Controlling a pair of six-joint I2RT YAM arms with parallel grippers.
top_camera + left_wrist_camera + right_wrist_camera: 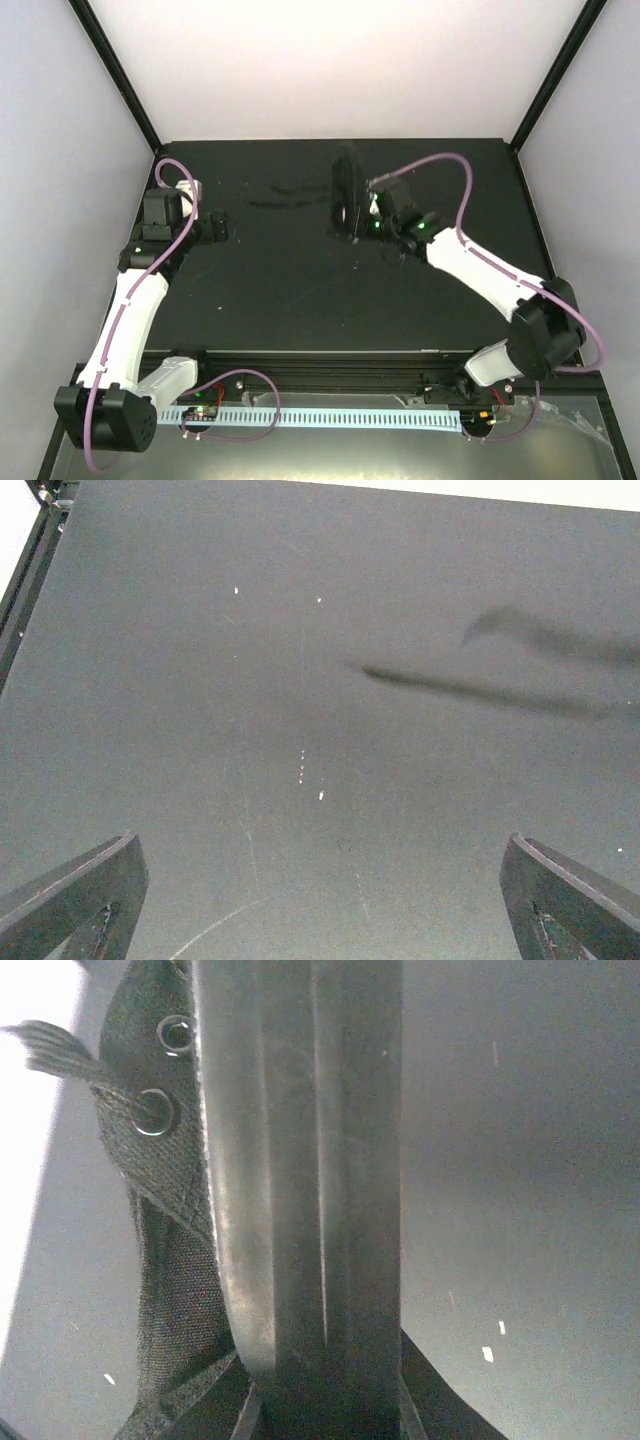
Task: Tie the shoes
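Top external view is showing you the shoe (346, 200) toward the far middle of the bench (290, 300), looking narrow, as if turned on its side. Your right gripper (366, 212) is clamping it from the right. In the right wrist view the sole (300, 1160) is filling the gap between the jaws, with the eyelets (156, 1112) lying to its left. The laces (282, 196) are trailing loose on the bench toward your left gripper (217, 226), which is hovering with its fingers (75, 895) spread wide, holding nothing.
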